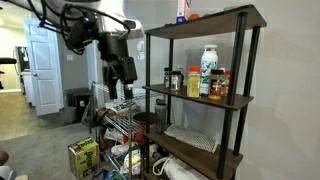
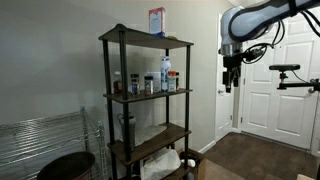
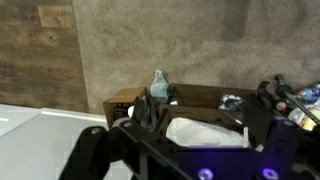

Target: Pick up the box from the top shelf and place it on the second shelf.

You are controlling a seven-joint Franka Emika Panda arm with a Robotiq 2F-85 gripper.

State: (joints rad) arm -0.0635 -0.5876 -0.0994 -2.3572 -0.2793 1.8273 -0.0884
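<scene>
The box is a small blue and white carton with red marks, standing upright on the top shelf of the black-framed unit; it shows in both exterior views. The second shelf below holds jars and a bottle. My gripper hangs in the air beside the unit, apart from it, at about the height of the second shelf, well below the top shelf. In an exterior view the gripper points down. In the wrist view the gripper is open and empty.
A tall white bottle and spice jars stand on the second shelf. A white mat lies on the third board. A wire rack, a yellow-green box and a black bin stand near the arm. A white door is behind it.
</scene>
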